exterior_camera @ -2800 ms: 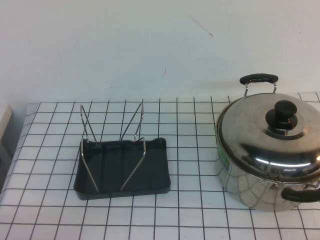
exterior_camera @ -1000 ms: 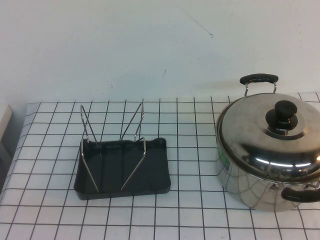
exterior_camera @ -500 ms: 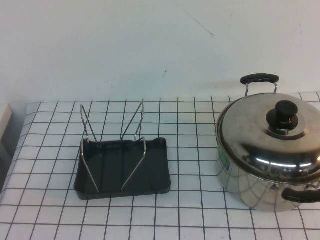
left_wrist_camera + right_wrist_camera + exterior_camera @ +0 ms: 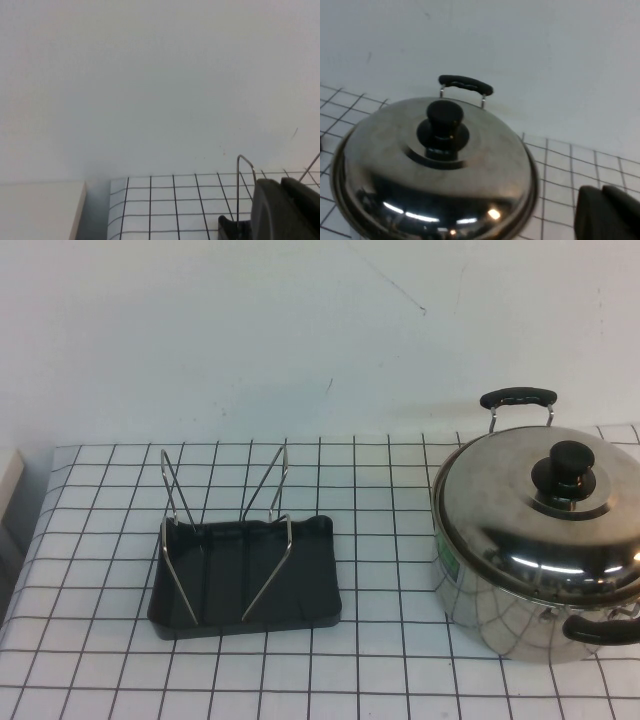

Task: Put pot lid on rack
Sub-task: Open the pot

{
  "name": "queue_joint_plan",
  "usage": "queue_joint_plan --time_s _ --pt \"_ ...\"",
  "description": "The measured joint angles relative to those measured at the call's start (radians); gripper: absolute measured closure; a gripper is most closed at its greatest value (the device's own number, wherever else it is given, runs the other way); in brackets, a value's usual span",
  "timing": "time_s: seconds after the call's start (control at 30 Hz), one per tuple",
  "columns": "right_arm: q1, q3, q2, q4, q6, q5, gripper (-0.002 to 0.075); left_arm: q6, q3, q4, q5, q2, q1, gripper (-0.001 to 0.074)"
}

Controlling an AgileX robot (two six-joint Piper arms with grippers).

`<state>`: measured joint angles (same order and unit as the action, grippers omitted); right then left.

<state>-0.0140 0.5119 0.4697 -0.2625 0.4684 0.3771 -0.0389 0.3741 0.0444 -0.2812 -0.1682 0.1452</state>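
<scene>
Lid status: your round domed stainless-steel pot lid with the black knob (image 4: pixel 540 512) sits closed on the deep steel pot with two black handles (image 4: pixel 500 615), at 3 o'clock on the white grid-pattern table (image 4: pixel 390 670). Black plastic rack with silver wire uprights (image 4: pixel 245 570) stands well apart at 9 o'clock from the pot. Left gripper (image 4: pixel 280 210) is near the rack; right gripper (image 4: pixel 607 212) is just beside the lid. Both are together.
</scene>
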Motion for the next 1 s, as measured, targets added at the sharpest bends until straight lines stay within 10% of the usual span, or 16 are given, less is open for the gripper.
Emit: queue_joint_plan --time_s 0.53,0.77,1.0 --pt "0.110 0.096 0.608 -1.398 1.638 -0.128 0.0729 0.002 -0.134 -0.004 0.127 -0.044 0.000 0.0738" --pt "0.144 0.120 0.711 -1.447 1.761 -0.079 0.0690 0.002 -0.140 -0.008 0.157 -0.044 0.000 0.0738" --pt "0.144 0.129 0.741 -1.371 1.622 0.046 0.0393 0.002 -0.150 -0.009 0.165 -0.044 0.000 0.0738"
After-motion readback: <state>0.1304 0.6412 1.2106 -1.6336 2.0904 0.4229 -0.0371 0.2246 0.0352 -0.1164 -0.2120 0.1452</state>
